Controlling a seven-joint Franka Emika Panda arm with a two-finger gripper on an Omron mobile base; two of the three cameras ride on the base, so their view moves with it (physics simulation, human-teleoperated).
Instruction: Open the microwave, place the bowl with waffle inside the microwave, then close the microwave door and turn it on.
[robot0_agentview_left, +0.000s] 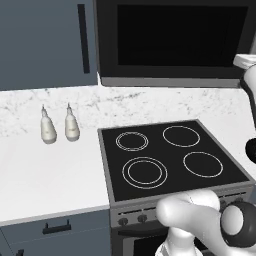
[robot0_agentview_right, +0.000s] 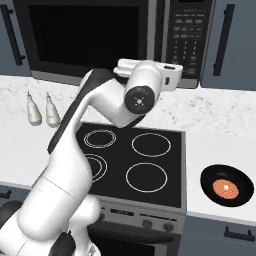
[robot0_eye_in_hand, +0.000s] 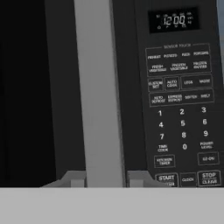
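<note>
Microwave door (robot0_agentview_right: 85, 37) shut, gripper (robot0_eye_in_hand: 103, 178) open astride its grey handle (robot0_eye_in_hand: 97, 92), bowl (robot0_agentview_right: 227, 185) with waffle (robot0_agentview_right: 225, 188) on counter (robot0_agentview_right: 215, 150).

Arm (robot0_agentview_right: 75, 165): glossy white rounded shells, thick tubular links; dark grey to black bands at the joints, one long dark strip down the upper link. Round black cap with a small grey hub on the wrist joint (robot0_agentview_right: 138, 98); boxy white wrist housing (robot0_agentview_right: 167, 75) with dark slots.

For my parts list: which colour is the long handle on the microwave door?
Light grey; the handle stands against the black microwave door, best in the hand view.
</note>
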